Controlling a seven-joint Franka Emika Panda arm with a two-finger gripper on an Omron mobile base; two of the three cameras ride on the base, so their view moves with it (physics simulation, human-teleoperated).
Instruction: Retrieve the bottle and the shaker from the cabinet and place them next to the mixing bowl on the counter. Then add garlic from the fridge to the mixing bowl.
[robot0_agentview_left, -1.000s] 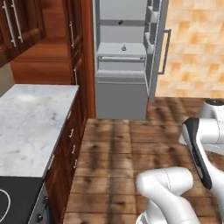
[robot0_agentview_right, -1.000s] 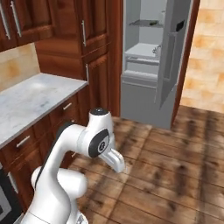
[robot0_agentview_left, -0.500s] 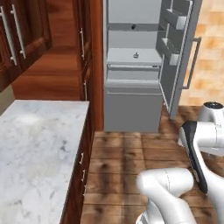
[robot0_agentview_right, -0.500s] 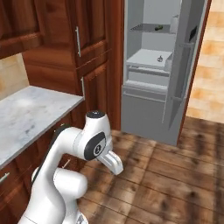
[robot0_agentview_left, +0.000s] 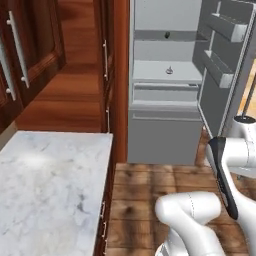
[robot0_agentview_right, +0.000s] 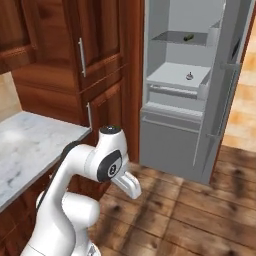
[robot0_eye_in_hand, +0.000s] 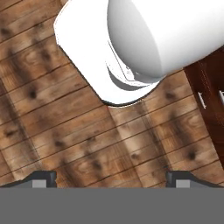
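Base has driven fwd since the earlier frames: fridge (robot0_agentview_left: 165, 135) now bigger and closer in both base views, whole scene shifted w/ the cams, arm pose much the same.

Nearest: gripper (robot0_eye_in_hand: 111, 177) points down at the wood plank floor (robot0_eye_in_hand: 78, 140); jaws spread wide, tips at far L and R of the hand view, nothing between them. Arm folded low by the base, over the floor.

Beside it to the left, the marble surface (robot0_agentview_left: 50, 190) over red-brown drawers, bare where visible.

Further on, wood wall cabinet (robot0_agentview_left: 30, 50), doors shut w/ silver bar handles, and a tall wood panel btwn surface and fridge.

Farthest: fridge stands open, door (robot0_agentview_left: 225, 65) swung to the right w/ door bins. Pale grey interior, flat shelves, drawer below. Small pale item on mid shelf (robot0_agentview_right: 189, 76), possibly the garlic, too small to tell. Small dark item (robot0_agentview_right: 188, 37) on upper shelf, unclear.
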